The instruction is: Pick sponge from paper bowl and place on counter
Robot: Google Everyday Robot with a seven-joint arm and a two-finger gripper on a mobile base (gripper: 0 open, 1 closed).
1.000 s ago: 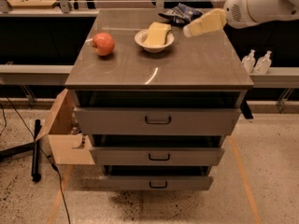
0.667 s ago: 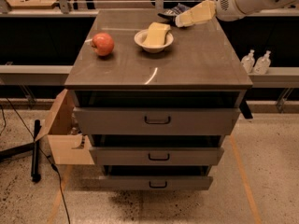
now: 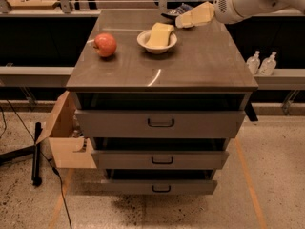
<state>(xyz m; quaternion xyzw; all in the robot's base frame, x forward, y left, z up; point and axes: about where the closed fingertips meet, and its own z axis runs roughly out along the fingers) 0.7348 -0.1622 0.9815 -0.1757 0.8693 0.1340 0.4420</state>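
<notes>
The pale yellow sponge [image 3: 160,34] lies tilted in the white paper bowl [image 3: 143,40], sticking out over its far rim. The bowl stands at the back middle of the grey-brown counter [image 3: 195,63]. My gripper [image 3: 184,21], cream-coloured on a white arm, hovers just right of and behind the bowl, well above the counter, pointing left toward the sponge. It holds nothing that I can see.
A red apple [image 3: 105,45] sits on the counter left of the bowl. A dark blue packet [image 3: 177,10] lies at the counter's back edge behind the gripper. An open cardboard box [image 3: 66,140] stands at the cabinet's left; two bottles [image 3: 261,63] stand at the right.
My gripper has moved left and toward the back of the counter, coming closer to the bowl and sponge. The sponge, bowl and apple have not moved.
</notes>
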